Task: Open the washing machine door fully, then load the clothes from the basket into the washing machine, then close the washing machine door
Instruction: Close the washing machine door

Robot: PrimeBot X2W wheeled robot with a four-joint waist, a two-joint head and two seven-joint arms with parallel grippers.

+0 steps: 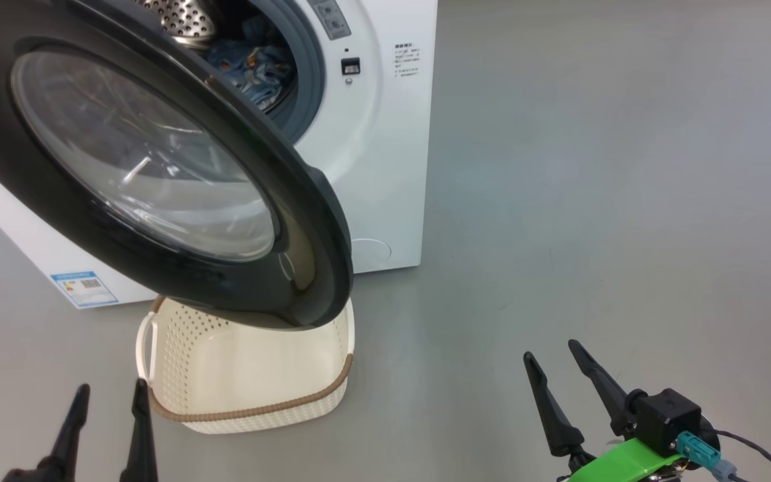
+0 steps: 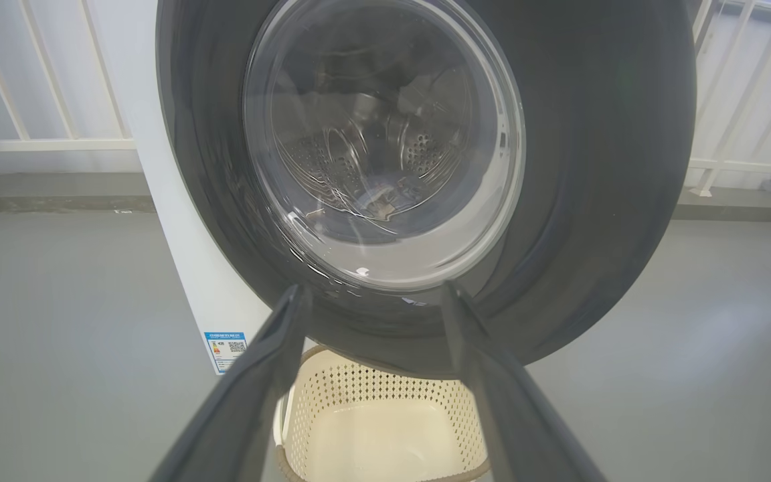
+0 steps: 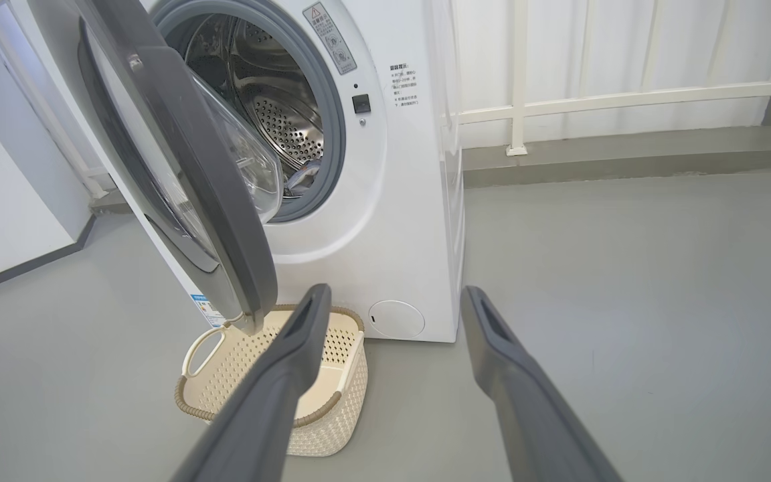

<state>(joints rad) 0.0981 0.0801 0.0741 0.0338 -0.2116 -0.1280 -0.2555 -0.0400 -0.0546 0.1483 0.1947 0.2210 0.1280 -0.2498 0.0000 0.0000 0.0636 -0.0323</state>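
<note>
The white washing machine [image 1: 385, 134] stands with its black-rimmed glass door [image 1: 151, 167] swung partly out over the cream basket [image 1: 251, 375]. Light blue printed clothes [image 1: 255, 63] lie inside the steel drum. The basket holds nothing. My left gripper [image 1: 111, 395] is open at the lower left, just left of the basket; in the left wrist view its fingers [image 2: 272, 375] point at the door [image 2: 385, 167] from the front. My right gripper [image 1: 553, 358] is open on the right, over bare floor, well away from the machine [image 3: 385, 201] and the basket [image 3: 278, 381].
Grey floor [image 1: 593, 201] spreads to the right of the machine. A white railing [image 3: 626, 100] runs along the back wall behind a low kerb. The round filter cap [image 3: 395, 318] sits low on the machine's front.
</note>
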